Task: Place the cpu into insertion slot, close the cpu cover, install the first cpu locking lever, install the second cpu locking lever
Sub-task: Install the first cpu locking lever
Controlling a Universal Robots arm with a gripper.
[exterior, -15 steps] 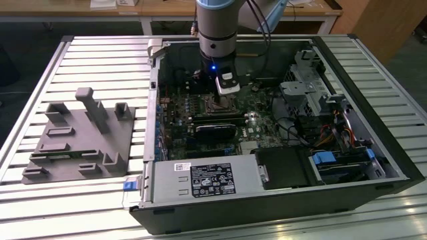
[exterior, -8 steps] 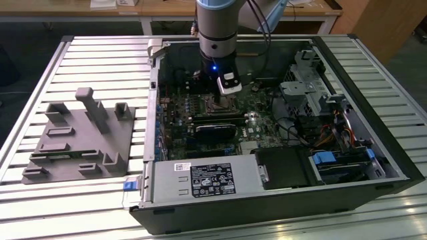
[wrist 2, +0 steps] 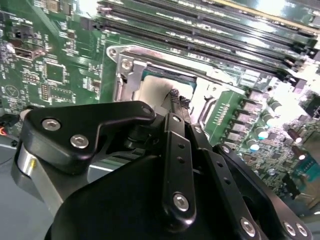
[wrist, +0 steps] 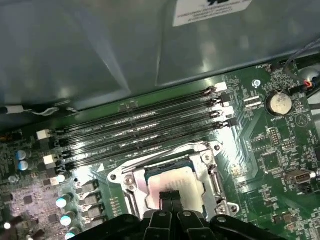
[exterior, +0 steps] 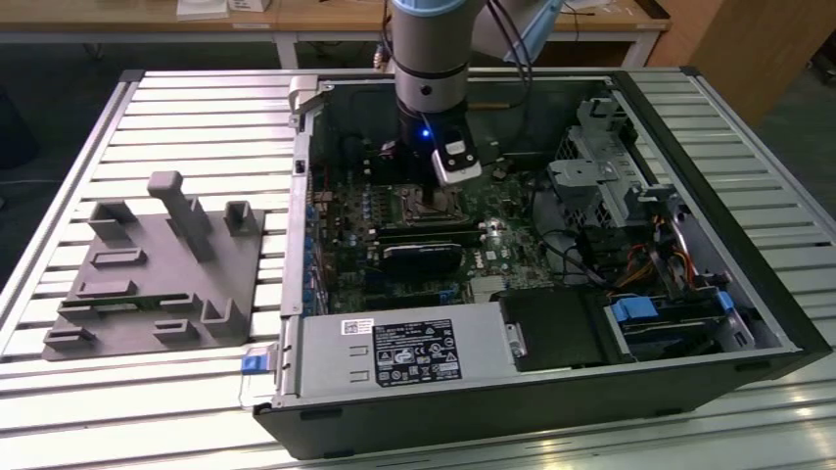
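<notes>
Socket: cpu [wrist: 175, 176] seated in insertion slot [wrist: 136, 176], cpu cover [wrist: 212, 172] down around it.
Tool: gripper [wrist: 171, 199] fingertips together, pressing on cpu top.

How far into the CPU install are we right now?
The cpu sits in the insertion slot, with the cpu cover lying down around it. The tool rests right over the chip's top. Whether either locking lever is latched cannot be told here.

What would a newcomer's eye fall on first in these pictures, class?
First, the open computer case on the slatted table, with the arm reaching down into it. Next, in both wrist views, the gripper poised over the silvery cpu in the insertion slot, framed by the cpu cover.
</notes>
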